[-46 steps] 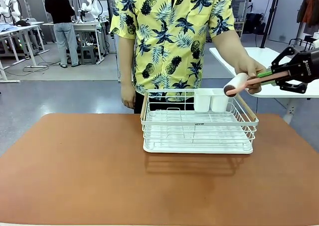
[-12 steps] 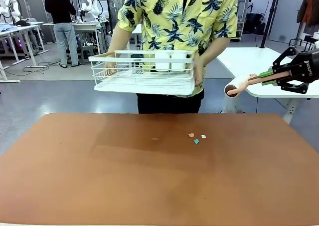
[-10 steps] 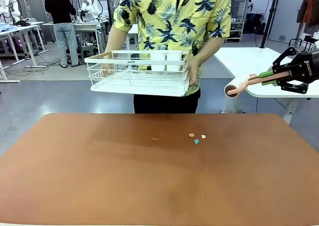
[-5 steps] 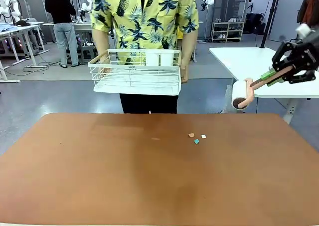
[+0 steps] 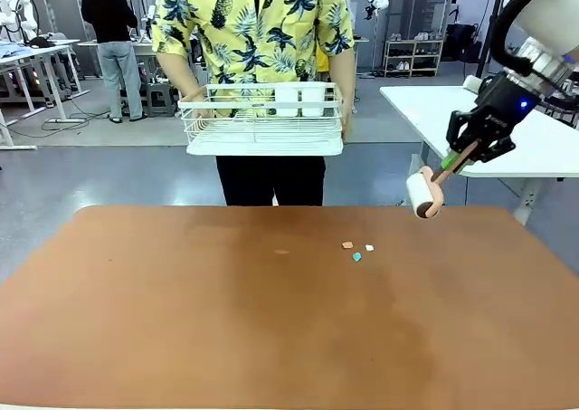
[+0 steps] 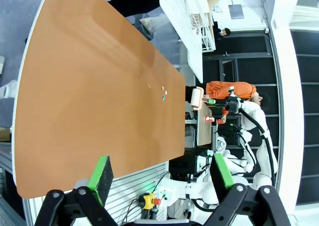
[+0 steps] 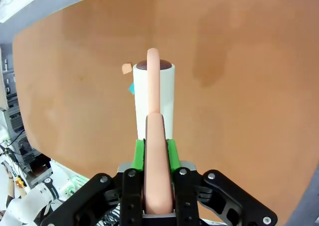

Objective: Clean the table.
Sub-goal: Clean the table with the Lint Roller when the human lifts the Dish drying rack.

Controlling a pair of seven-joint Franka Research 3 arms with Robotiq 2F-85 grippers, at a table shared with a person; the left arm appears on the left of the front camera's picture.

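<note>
The white wire rack (image 5: pixel 262 125) is lifted off the reddish-brown tabletop (image 5: pixel 181 319); right jaws, clamping a pink-handled white lint roller (image 5: pixel 422 193), now tip toward small coloured scraps (image 5: pixel 347 245); left jaws apart.

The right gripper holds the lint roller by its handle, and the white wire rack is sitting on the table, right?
Not quite. In the front view the white wire rack is off the table, held up in the air by the person. The right gripper does hold the lint roller by its handle.
</note>
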